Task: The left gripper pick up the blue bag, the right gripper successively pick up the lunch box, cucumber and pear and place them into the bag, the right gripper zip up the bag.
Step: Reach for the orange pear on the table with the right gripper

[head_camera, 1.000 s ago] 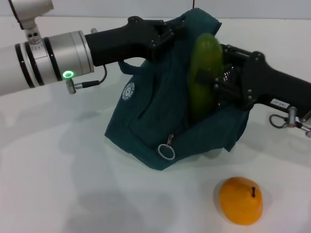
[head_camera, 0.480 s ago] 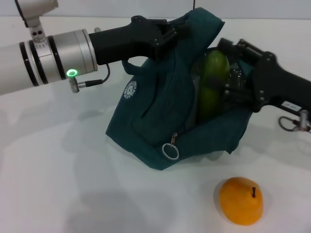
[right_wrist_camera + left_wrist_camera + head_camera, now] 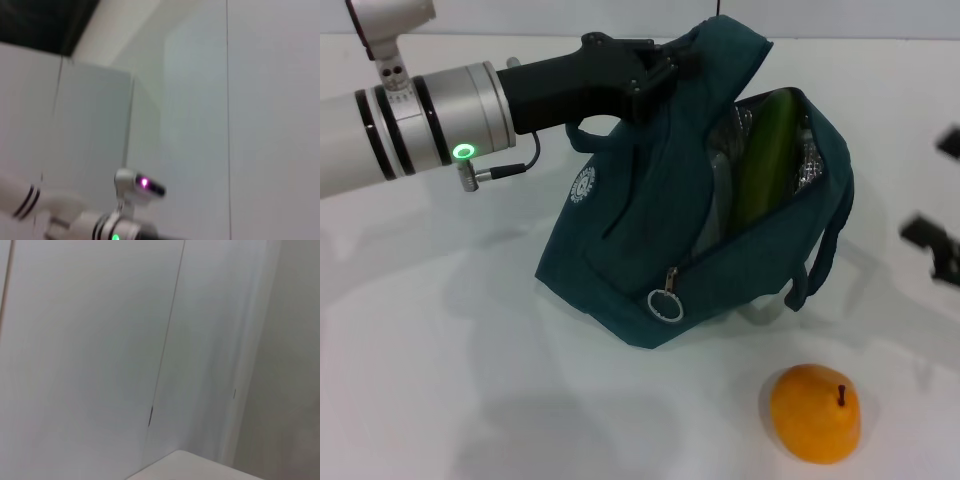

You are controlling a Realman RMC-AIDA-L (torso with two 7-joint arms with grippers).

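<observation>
We have the left gripper (image 3: 665,65) clamped on the top fabric of the blue bag (image 3: 630,270), holding its mouth up and open; the bag sits on the white table (image 3: 440,380) at about the centre of the head view. The cucumber (image 3: 765,165) stands tilted inside the opening against the silvery lining, its tip poking out toward 12 o'clock. The lunch box we cannot make out inside. The right gripper (image 3: 935,240) is at the 3 o'clock edge of the view, well apart from the bag, blurred and mostly cut off; we cannot tell how far its fingers are spread, though nothing appears to be in them. The pear (image 3: 815,412) lies on the table at about 5 o'clock from the bag, stem up. We judge it the next thing to take: firm, rounded, smooth and likely to roll or slip, so we would close across its widest middle from above, clear of the stem, with moderate pressure.
</observation>
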